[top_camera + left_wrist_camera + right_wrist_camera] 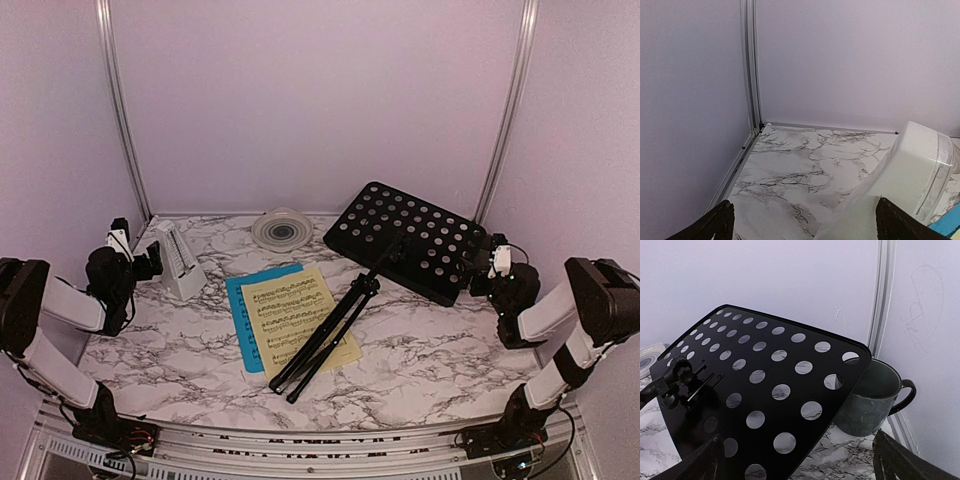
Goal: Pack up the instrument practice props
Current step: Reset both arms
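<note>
I'm barely starting: my left gripper (150, 264) and right gripper (486, 263) are gaping empty, with the white pyramid metronome (178, 260) and black hole-punched music stand (405, 240) sitting unpacked.

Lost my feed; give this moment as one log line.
left gripper: open, beside white pyramid metronome | right gripper: open, facing black hole-punched music stand | yellow sheet-music page over blue page, stand legs across the yellow | held: nothing

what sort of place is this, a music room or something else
Probably a robot test booth, not a real music room: plain pale walls and aluminium frame posts enclose a marble-patterned tabletop, a left arm and right arm are mounted at its near edge, and a music stand lies on it.
</note>
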Controlling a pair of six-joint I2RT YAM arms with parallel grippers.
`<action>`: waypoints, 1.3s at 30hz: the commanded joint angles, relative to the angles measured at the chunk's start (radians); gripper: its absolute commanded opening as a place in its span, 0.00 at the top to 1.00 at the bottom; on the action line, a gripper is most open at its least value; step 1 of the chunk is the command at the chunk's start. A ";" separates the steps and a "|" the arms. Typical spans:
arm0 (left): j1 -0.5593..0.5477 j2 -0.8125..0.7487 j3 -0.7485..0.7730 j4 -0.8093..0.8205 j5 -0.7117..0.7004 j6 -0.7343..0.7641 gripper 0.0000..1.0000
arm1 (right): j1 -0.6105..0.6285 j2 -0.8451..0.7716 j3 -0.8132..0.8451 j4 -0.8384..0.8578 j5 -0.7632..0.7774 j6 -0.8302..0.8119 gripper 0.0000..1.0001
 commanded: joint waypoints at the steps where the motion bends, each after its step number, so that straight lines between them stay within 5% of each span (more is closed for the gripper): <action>1: 0.003 0.001 0.013 -0.004 0.008 0.003 0.00 | 0.008 0.005 0.025 0.024 0.008 0.007 0.00; 39: 0.004 0.001 0.012 -0.004 0.008 0.003 0.00 | 0.008 0.005 0.025 0.024 0.008 0.006 0.00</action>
